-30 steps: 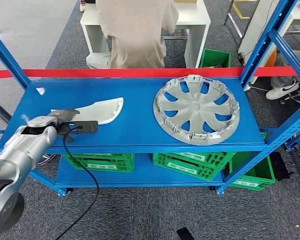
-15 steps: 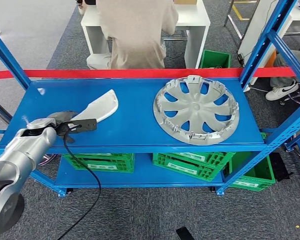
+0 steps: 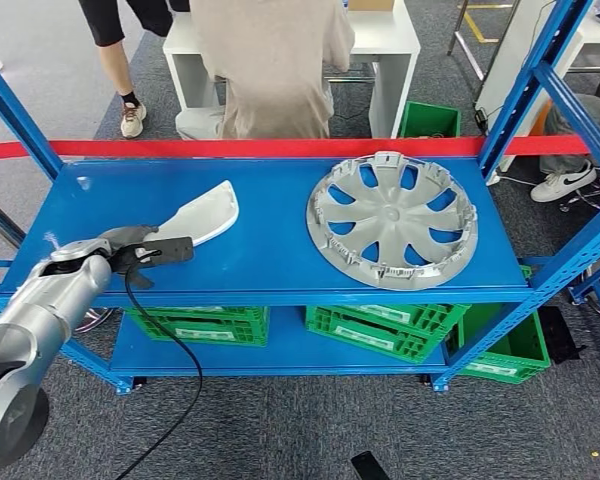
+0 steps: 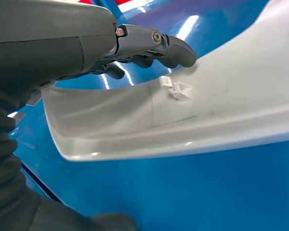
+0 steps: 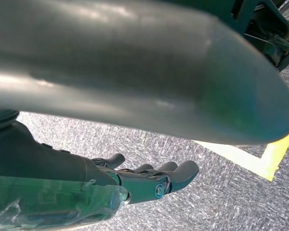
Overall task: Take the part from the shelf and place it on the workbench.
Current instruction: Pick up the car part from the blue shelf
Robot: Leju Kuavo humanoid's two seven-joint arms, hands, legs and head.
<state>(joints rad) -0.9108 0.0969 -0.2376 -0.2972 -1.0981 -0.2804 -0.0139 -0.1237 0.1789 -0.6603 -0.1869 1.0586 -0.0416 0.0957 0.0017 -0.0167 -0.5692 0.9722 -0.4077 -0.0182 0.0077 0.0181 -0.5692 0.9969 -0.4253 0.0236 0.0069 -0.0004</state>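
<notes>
Left arm [image 3: 33, 320], silver, reaches in from the near left toward the near-left edge of the blue shelf [image 3: 267, 250]. A black cable [image 3: 169, 350] loops down from the wrist past the shelf front.

Left hand [image 3: 135, 245] sits at the near end of the white trim part [image 3: 199, 215]. In the left wrist view the dark fingers [image 4: 161, 45] lie over the part's upper face [image 4: 194, 110], with the grey thumb side low beneath it; the part's near end lies between them, not gripped. The part is long and curved, its far, wider end raised and angled to the far right over the shelf's left half.

Right hand [image 5: 150, 180] hangs over grey carpet [image 5: 208, 192], fingers loosely spread and straight, holding nothing.

Right half of the shelf: a silver hubcap [image 3: 391, 218] lies flat, well apart from the white part.

Lower shelf level: green crates [image 3: 372, 325] side by side.

Along the far edge of the shelf runs a red band [image 3: 206, 147]. Beyond it a person in a beige top [image 3: 274, 60] sits at a white table [image 3: 387, 40]. Another person's legs [image 3: 127, 70] at far left, and a white sneaker [image 3: 561, 180] at far right.
</notes>
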